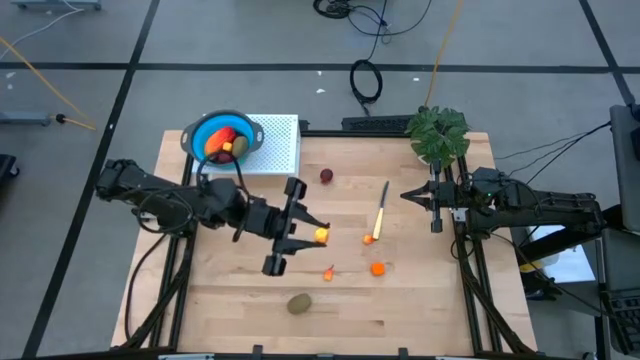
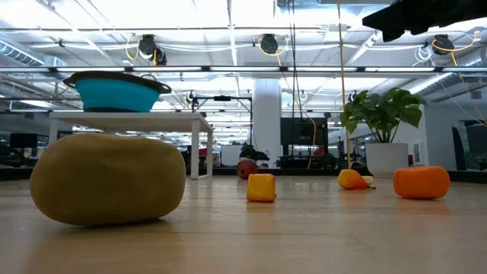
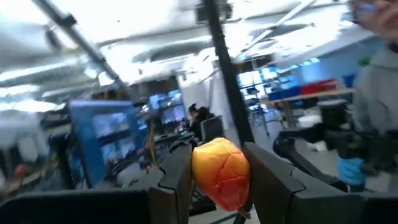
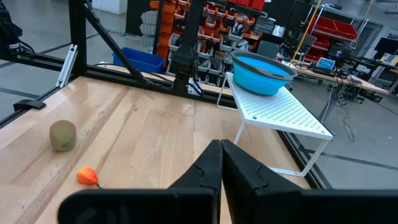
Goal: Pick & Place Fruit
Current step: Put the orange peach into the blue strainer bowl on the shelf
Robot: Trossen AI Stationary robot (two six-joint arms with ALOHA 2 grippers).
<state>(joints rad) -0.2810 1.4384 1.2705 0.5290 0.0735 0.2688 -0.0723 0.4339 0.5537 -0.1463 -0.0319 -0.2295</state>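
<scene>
Brown-green oval (image 1: 299, 303): you find it nearest the counter's (image 1: 400, 310) front edge, lying alone.
Orange pieces: one small bit (image 1: 329, 272) and a rounder orange piece (image 1: 378, 268) lie just behind the oval, apart from each other.
Left pincer (image 1: 318, 234): your left arm's fingers clamp a yellow-orange fruit (image 3: 221, 171), held clear of the counter at mid-counter.
Knife (image 1: 380, 216): yellow handle, lying right of the left pincer.
Right pincer (image 1: 405, 195): fingers pressed together, holding nothing, at the right side by the potted plant (image 1: 438, 133).
Dark red ball (image 1: 326, 176): farther back, alone.
Blue bowl (image 1: 222, 136): far left, on a white stand (image 1: 280, 150), fruit inside.
</scene>
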